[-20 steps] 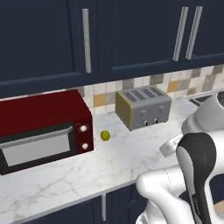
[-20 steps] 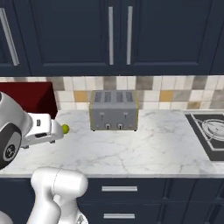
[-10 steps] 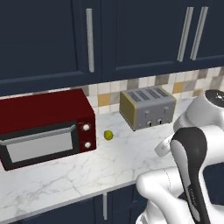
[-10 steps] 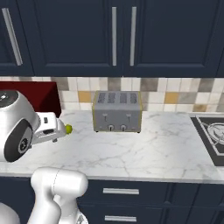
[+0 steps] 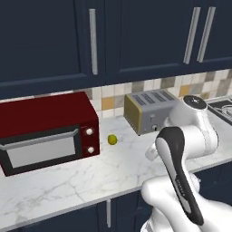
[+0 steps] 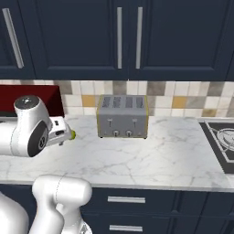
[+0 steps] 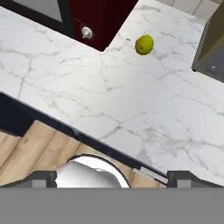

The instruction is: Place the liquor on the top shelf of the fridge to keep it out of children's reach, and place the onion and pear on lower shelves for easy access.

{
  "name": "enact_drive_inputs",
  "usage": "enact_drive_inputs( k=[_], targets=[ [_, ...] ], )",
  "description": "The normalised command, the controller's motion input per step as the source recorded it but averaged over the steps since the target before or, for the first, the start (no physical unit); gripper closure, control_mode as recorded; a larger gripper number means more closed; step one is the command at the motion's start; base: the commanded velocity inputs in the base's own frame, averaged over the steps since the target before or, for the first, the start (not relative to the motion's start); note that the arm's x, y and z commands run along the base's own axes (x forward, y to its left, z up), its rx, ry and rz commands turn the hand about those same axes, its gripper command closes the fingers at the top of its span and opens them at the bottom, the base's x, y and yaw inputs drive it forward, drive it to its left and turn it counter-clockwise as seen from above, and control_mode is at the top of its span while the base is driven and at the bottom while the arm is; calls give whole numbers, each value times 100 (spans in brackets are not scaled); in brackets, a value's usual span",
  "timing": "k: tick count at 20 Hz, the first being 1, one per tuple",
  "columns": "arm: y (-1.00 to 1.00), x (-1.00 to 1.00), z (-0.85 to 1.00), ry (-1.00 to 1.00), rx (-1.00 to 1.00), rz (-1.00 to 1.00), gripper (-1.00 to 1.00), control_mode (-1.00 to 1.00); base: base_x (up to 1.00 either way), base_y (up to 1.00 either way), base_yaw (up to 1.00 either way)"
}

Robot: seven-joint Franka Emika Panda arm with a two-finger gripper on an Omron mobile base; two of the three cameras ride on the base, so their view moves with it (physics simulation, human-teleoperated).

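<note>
While the pear (image 5: pixel 112 140) lies alone on the marble countertop (image 5: pixel 90 176), between the red microwave (image 5: pixel 45 129) and the toaster (image 5: pixel 147 112), seems to be the step of reaching for this fruit. Pincer (image 7: pixel 111 177) spread wide, holding nothing, well apart from the pear. Next: should go forward and down, straddle the small ball, then close gently so as not to roll it away.
</note>
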Motion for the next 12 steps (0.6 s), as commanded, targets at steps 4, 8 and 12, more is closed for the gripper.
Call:
enact_drive_inputs(
  k=[4, 8, 12],
  targets=[
    [26, 60, -23, 0, 0, 2, -100, -100, 0, 0, 0],
    [19, 52, -18, 0, 0, 0, -100, -100, 0, 0, 0],
    [6, 49, -20, 0, 0, 0, -100, -100, 0, 0, 0]
  ],
)
